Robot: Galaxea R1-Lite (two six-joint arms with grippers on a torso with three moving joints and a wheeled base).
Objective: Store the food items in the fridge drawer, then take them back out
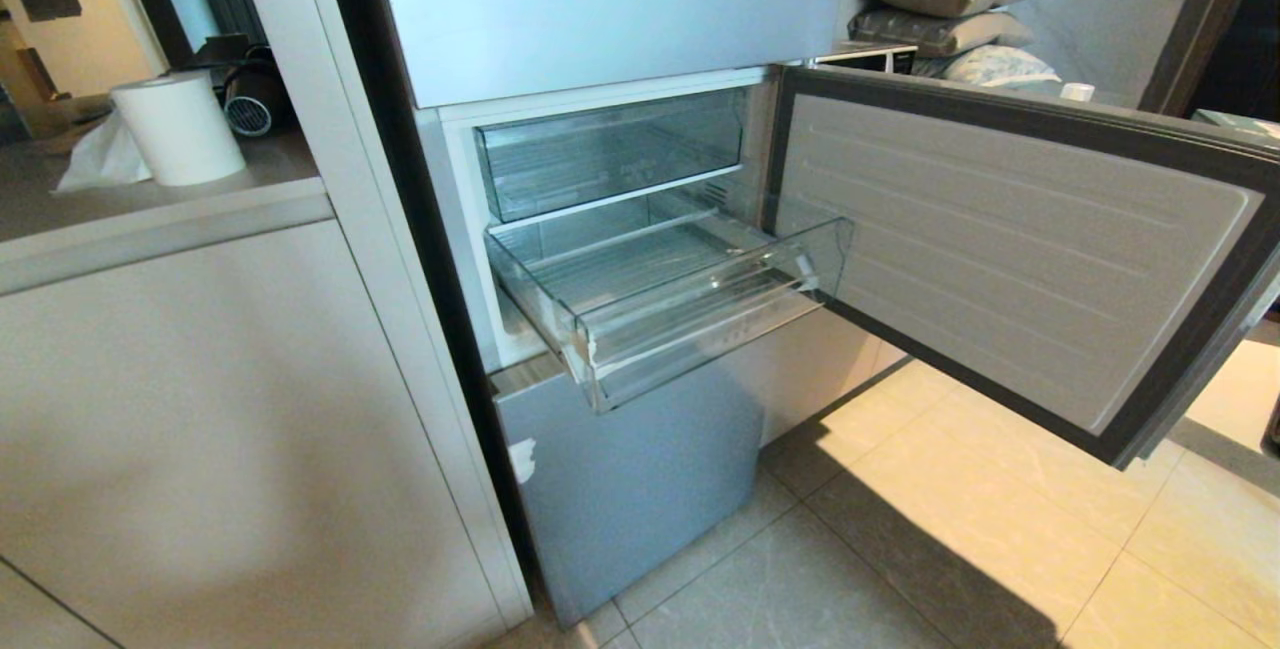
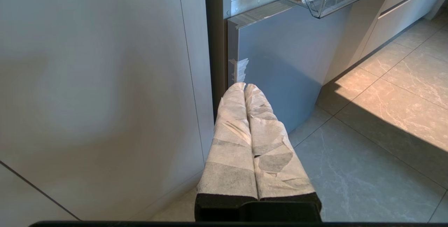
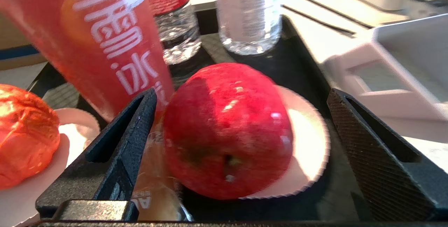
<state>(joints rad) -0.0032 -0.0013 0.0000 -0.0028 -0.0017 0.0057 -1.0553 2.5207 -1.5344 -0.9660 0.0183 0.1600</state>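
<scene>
Right wrist view: right hand (image 3: 241, 143) spread wide, nothing gripped; red apple (image 3: 227, 129) seen between its 2 fingers, on a white paper liner (image 3: 308, 143) in a black tray (image 3: 297, 59). Apple roundish, no long axis. Left hand (image 2: 245, 89) closed, empty, parked low. Fridge drawer (image 1: 690, 329) pulled out, empty.

surface: black tray (image 3: 301, 50) | on it: white paper liners (image 3: 311, 143), bottles (image 3: 248, 13)

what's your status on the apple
Right gripper open, straddling the apple on its paper plate, no grip yet. Left gripper shut, parked low by the fridge. Drawer pulled out, empty. Red bottle crowds one jaw.
</scene>
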